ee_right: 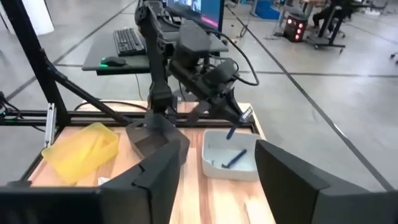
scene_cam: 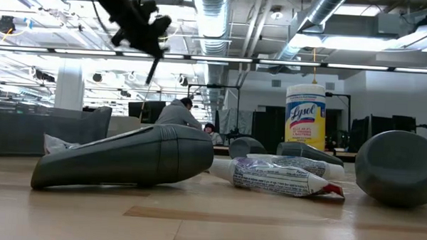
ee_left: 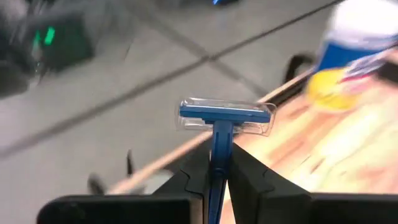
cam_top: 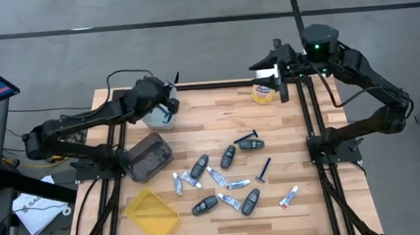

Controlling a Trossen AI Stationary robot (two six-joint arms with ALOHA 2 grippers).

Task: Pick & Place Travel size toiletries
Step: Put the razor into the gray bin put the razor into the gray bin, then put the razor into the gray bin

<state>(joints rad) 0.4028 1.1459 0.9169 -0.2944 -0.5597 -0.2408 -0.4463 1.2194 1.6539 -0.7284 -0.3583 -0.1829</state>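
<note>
While clamped on a blue razor (ee_left: 222, 118) above the white bin (ee_right: 229, 163), left gripper (ee_left: 217, 163); right gripper (ee_right: 217, 163) parted, empty, near the Lysol canister (cam_top: 263, 93).

blue razor (ee_left: 221, 134) upright between fingers (ee_left: 189, 180)

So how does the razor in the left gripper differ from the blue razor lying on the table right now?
The held razor is pinched by its handle in the shut left gripper, lifted over the white bin; the loose razor lies flat on the wooden table, untouched.
The held razor's head wears a clear cap; on the loose razor that is too small to tell.
Both are slim and blue.
</note>
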